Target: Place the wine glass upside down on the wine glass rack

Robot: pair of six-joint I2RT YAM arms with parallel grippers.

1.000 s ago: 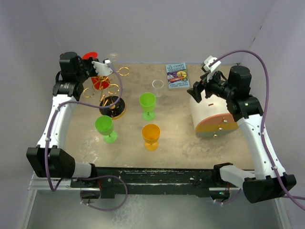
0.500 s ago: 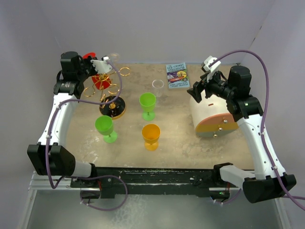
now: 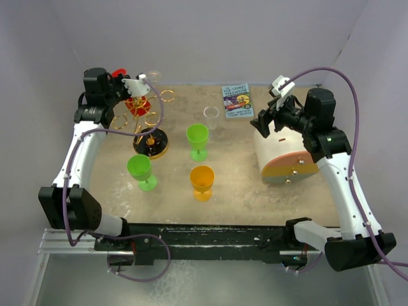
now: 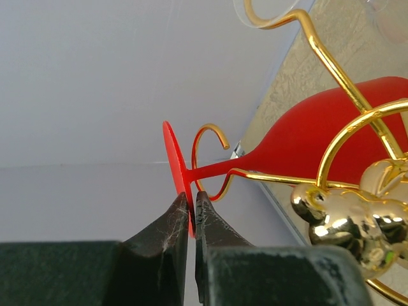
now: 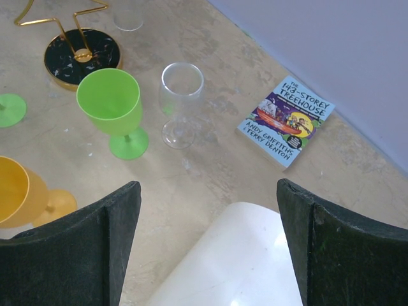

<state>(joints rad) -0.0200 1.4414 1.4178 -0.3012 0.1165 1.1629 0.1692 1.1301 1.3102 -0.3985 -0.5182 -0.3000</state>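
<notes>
A red wine glass (image 3: 136, 106) hangs upside down at the back left, its stem (image 4: 220, 167) lying in a curled gold loop of the wine glass rack (image 3: 151, 143). The rack's gold arms (image 4: 333, 67) and knob cross the red bowl (image 4: 299, 137) in the left wrist view. My left gripper (image 4: 191, 203) stands narrowly shut on the thin rim of the glass's round foot (image 4: 172, 156). My right gripper (image 5: 207, 191) hangs wide open over a white domed object (image 5: 236, 261), holding nothing.
Two green glasses (image 3: 197, 139) (image 3: 141, 169), an orange glass (image 3: 202, 182) and a clear glass (image 3: 211, 116) stand mid-table. A book (image 3: 237, 102) lies at the back. Another clear glass (image 3: 152, 78) sits at the rack's top. The back wall is close behind the rack.
My left gripper and the red glass have shifted slightly toward the back, settling the stem further into the rack's loop. The right arm has not moved.
</notes>
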